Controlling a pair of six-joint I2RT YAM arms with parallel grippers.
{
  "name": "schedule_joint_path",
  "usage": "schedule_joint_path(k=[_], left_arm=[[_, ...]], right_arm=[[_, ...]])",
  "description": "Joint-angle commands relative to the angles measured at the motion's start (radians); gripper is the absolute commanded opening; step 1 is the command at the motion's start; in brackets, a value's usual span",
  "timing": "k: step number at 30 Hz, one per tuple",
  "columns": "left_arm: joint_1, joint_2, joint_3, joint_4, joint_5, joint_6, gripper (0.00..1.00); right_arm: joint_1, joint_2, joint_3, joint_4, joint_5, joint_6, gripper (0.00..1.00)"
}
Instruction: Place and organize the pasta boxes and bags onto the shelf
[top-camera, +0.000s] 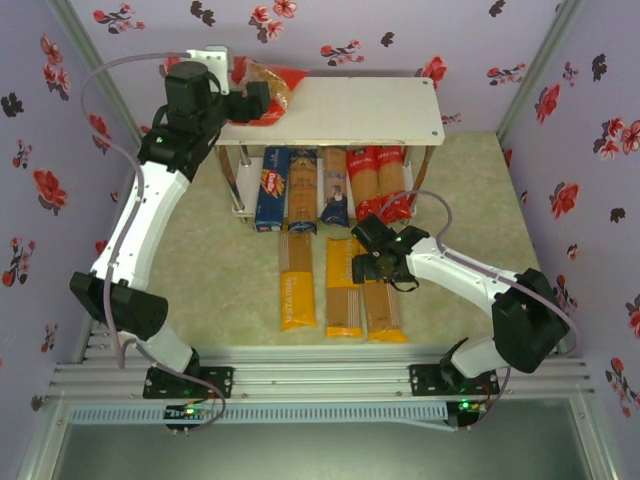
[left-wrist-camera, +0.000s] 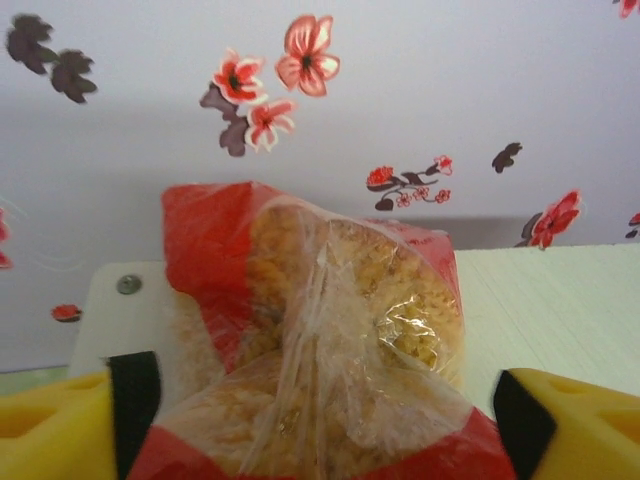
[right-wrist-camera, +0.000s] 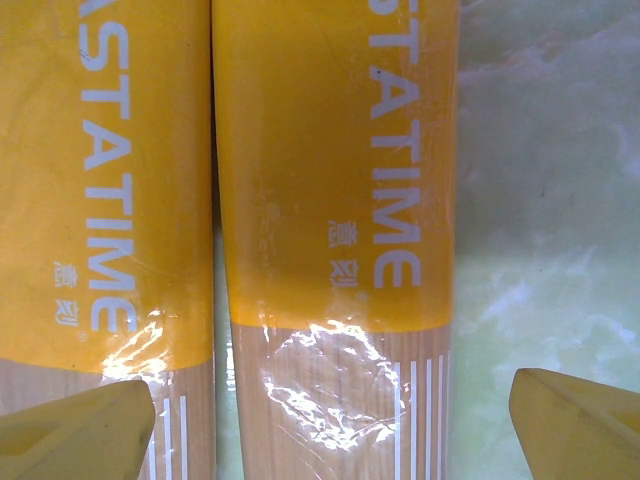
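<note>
Bag (left-wrist-camera: 320, 330) on shelf (top-camera: 380, 110) top; left fingers (left-wrist-camera: 50, 430) spread beside it.

Top cam looks down over shelf (top-camera: 350, 105); wrist cams close-up (left shares bag (top-camera: 270, 92))

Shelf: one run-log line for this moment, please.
left hand: open, astride wide red bag on top board | right hand: open, over yellow bags on table | under top board: boxes, narrow red bags

Bag (top-camera: 268, 92) atop shelf (top-camera: 370, 110), left end; boxes (top-camera: 272, 190) beneath; packets (top-camera: 343, 298) in front.
</note>
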Motion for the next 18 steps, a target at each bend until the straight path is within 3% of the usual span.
schedule_joint_path(k=[1, 10, 16, 18], left_arm=[[0.005, -0.05, -0.003, 0.047, -0.031, 0.02, 0.8], [0.013, -0.063, -0.094, 0.087, -0.046, 0.052, 0.65], [0.016, -0.028, -0.082, 0.033, -0.045, 0.068, 0.43], [0.015, -0.037, -0.11, 0.021, -0.045, 0.07, 0.41]], right_arm=[[-0.008, -0.005, -0.013, 0.003, 0.008, 0.018, 0.92], [-0.008, -0.011, -0.02, 0.013, -0.006, 0.027, 0.92], [-0.008, -0.046, -0.042, 0.014, 0.003, 0.042, 0.92], [-0.008, -0.054, -0.05, 0.017, 0.004, 0.046, 0.92]])
